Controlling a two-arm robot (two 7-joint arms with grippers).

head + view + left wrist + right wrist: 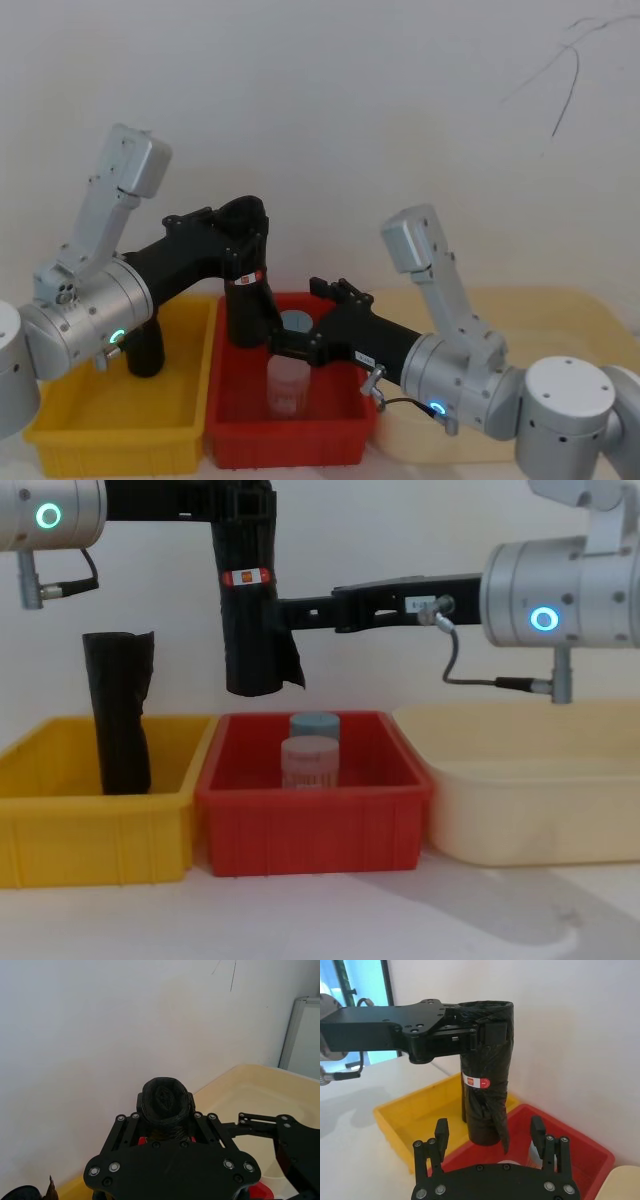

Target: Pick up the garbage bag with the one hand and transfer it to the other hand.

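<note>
Closest to me on the white tabletop point(420, 920) three bins stand in a row, side by side: a yellow bin point(60, 825) on my left, a red bin point(310, 835) in the middle and a cream bin point(530, 825) on my right. In the yellow bin a tall unlabelled black roll point(118, 715) stands upright, its ragged top well above the rim. In the red bin I see a clear cup point(310, 763) with a pale pink band, and just behind it a container with a blue lid point(315, 724). Above the left part of the red bin, near its border with the yellow one, the garbage bag point(250, 620) hangs upright in the air, its lower end clear of the rim in the chest view and its red-and-white label band point(246, 577) on the upper half. My left tool point(245, 508) comes in from the left and is pinching the bag at its upper end, one finger point(495, 1032) pressed flat on the side of the roll; the left wrist view looks down on the roll's crumpled top. My right tool point(490, 1131) reaches in from the right at a lower height, fingers spread wide, with the bag's lower part lined up between them; I cannot tell whether either pad touches the plastic. Beyond all this is a plain white wall point(400, 120).
</note>
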